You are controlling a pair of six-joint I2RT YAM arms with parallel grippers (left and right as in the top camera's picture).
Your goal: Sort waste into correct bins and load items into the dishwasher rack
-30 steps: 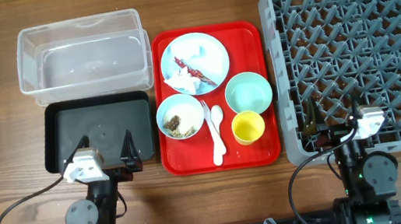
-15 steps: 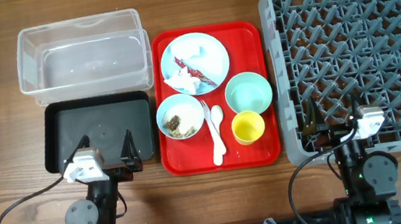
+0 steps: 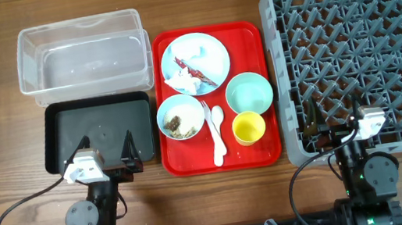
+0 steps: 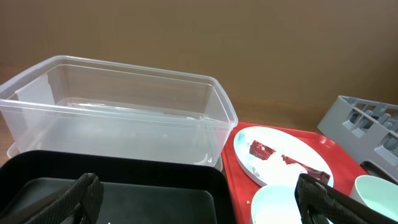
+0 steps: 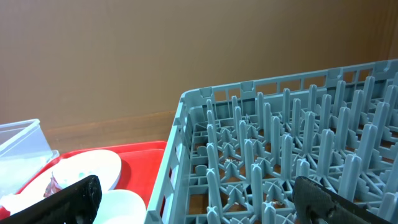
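Overhead view: both arms sit at the bottom edge, the left gripper (image 3: 106,147) and right gripper (image 3: 334,119) each spread wide and holding nothing
Only this view gives the whole layout: the clear tub (image 3: 77,23) is at upper left with the black tray (image 3: 70,135) just below it, the red tray (image 3: 252,30) in the centre and the grey rack (image 3: 366,50) filling the right. On the red tray the blue plate (image 3: 212,54) carries the tissue (image 3: 181,82) and wrapper (image 3: 195,71) and the blue bowl (image 3: 161,112) holds the food bits (image 3: 176,122). The fork (image 3: 207,119), spoon (image 3: 217,138), green bowl (image 3: 249,93) and yellow cup (image 3: 249,128) lie at centre and lower right. The left wrist view adds the tub's see-through walls and the plate side-on, but cuts off the cup and cutlery. The right wrist view shows the rack's upright pegs, with its own fingers far apart at the lower corners
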